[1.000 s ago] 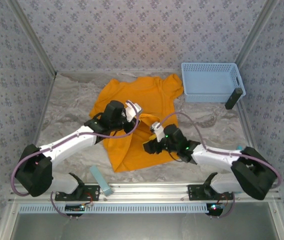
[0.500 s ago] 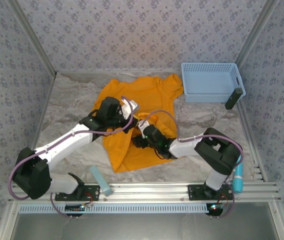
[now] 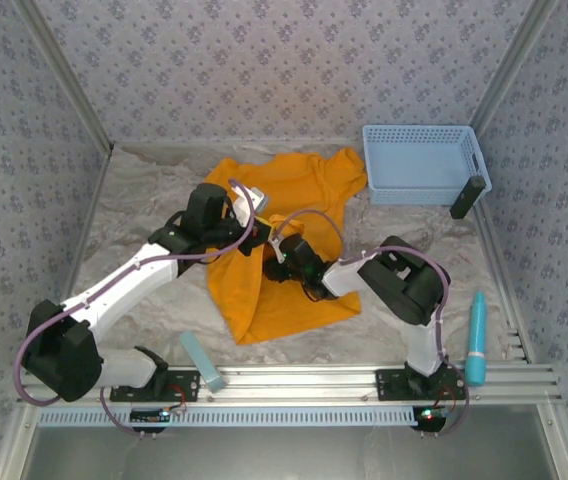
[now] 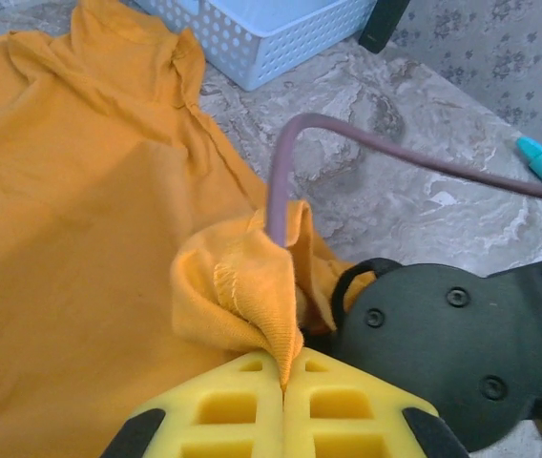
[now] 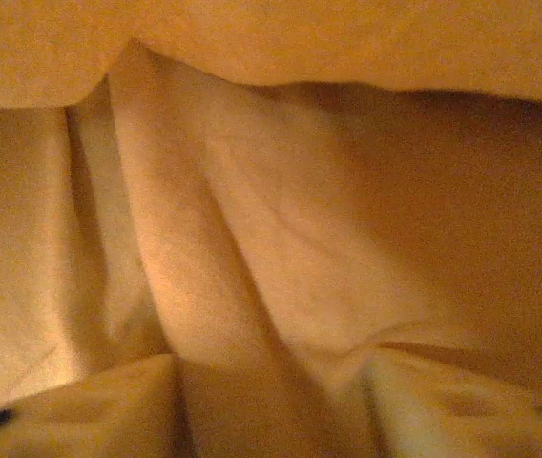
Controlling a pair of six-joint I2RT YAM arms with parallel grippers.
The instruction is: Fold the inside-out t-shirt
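I have the inside-out t-shirt (image 3: 309,195) spread on the marbled table (image 3: 134,200). It is plain orange-yellow cotton, with its short sleeves at the far end and its lower part toward me. The far half lies fairly flat with soft wrinkles, and the near half narrows into a doubled-over, rumpled panel. On my left wrist camera, a stitched edge near the middle of the t-shirt (image 4: 80,191) is drawn up into a bunched peak off the table. On my right wrist camera, its cloth (image 5: 300,239) hangs in deep folds.

Robot lab cell: wallpapered panels (image 3: 284,70), aluminium frame (image 3: 294,378).
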